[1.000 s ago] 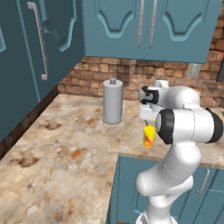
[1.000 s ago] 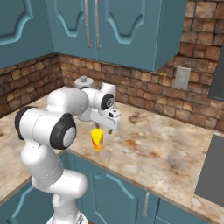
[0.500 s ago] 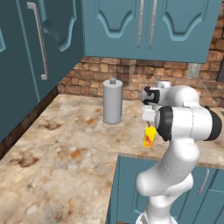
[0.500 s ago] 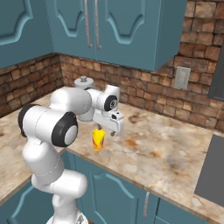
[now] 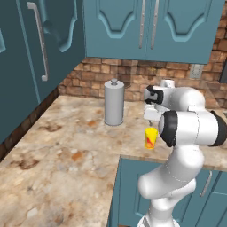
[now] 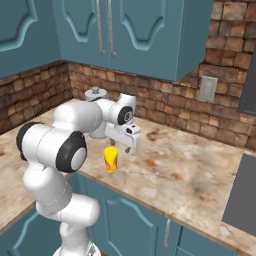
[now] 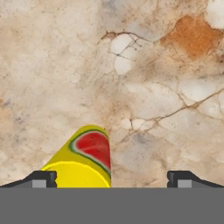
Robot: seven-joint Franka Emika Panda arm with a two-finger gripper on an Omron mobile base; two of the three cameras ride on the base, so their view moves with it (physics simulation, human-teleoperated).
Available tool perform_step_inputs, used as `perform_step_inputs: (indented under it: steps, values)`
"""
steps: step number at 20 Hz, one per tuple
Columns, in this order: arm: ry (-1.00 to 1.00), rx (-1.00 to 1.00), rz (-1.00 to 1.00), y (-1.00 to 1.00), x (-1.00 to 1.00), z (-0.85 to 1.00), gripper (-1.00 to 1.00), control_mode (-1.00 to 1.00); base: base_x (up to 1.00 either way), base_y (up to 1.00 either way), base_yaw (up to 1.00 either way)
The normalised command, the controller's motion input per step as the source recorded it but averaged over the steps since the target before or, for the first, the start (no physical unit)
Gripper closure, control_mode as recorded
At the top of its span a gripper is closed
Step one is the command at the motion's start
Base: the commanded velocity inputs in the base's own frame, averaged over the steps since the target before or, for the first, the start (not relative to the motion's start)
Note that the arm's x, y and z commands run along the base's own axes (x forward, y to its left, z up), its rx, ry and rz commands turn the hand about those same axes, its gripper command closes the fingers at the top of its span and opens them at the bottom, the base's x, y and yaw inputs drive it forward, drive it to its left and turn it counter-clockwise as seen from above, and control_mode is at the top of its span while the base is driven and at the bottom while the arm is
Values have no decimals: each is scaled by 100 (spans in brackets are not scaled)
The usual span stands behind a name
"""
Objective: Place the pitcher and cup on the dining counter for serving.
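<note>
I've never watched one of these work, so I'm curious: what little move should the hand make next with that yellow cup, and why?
Probably slide sideways to centre on the cup, then close. In the hand view the two fingertips stand wide apart, and the cup sits against one of them rather than midway. The hand hangs just beside the upright cup on the counter, so a grasp looks close.

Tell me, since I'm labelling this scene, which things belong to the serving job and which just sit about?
Job:
small yellow cylindrical cup with a red mark
open two-finger gripper

Just there:
grey metal cylinder with knob top
beige marbled stone counter
grey wall outlet
</note>
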Motion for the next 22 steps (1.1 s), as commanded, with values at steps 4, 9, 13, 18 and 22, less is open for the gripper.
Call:
perform_step_inputs:
  steps: [4, 9, 13, 18, 22]
  values:
    - [-2, 0, 0, 0, -49, -3, -100, -100, 0, 0, 0]
    - [-3, 0, 0, 0, -12, -1, -100, -100, 0, 0, 0]
    - [0, 0, 0, 0, 0, -23, -100, -100, 0, 0, 0]
    - [0, 0, 0, 0, 5, -33, -100, -100, 0, 0, 0]
    - [0, 0, 0, 1, 9, -44, -100, -100, 0, 0, 0]
